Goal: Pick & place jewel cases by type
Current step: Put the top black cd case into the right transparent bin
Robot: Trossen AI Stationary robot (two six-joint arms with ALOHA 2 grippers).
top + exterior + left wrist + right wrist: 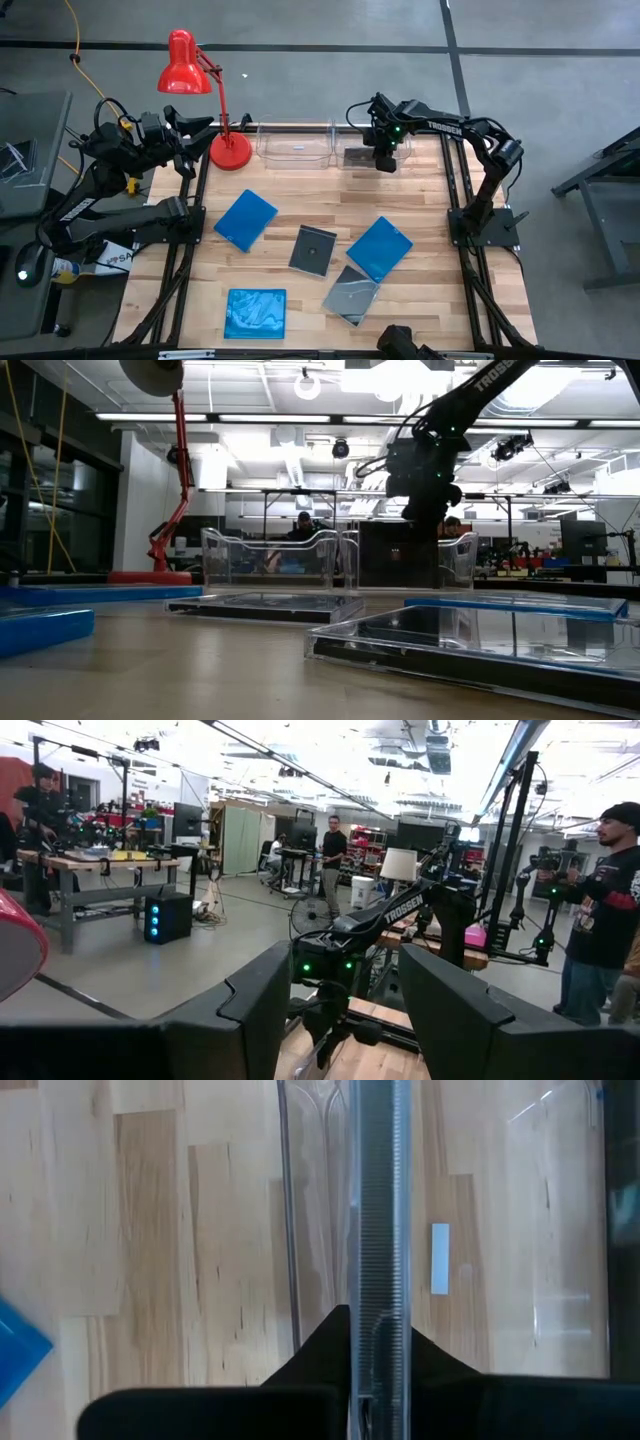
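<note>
Table (pixel 420 310): pale wood-block top carrying everything below.

Clear bins: two, side by side along the far edge. The left bin (pixel 295 147) looks empty; the right bin (pixel 352 152) is under the working arm.

Red lamp (pixel 190 75): at the far-left corner, clear of the work.

Loose jewel cases, five lying flat mid-table:
- blue case (pixel 246 220), left of centre;
- blue case (pixel 380 248), right of centre;
- blue case (pixel 256 313), near the front edge;
- dark case (pixel 313 250), centre;
- dark case (pixel 351 295), touching the right blue one.

Held jewel case (pixel 378 1230): the sixth, dark, on edge, upright over the right bin.

Right gripper (pixel 384 160): clenched on the held case's edge, poised above the right bin.

Left gripper (pixel 340 1010): fingers spread, nothing between them, parked off the table's far-left corner.

Risk: the pinch is narrow and on one edge, so the case may pivot on release and catch the bin wall, or lean rather than settle flat. Letting go too high would cause a bounce or topple.
</note>
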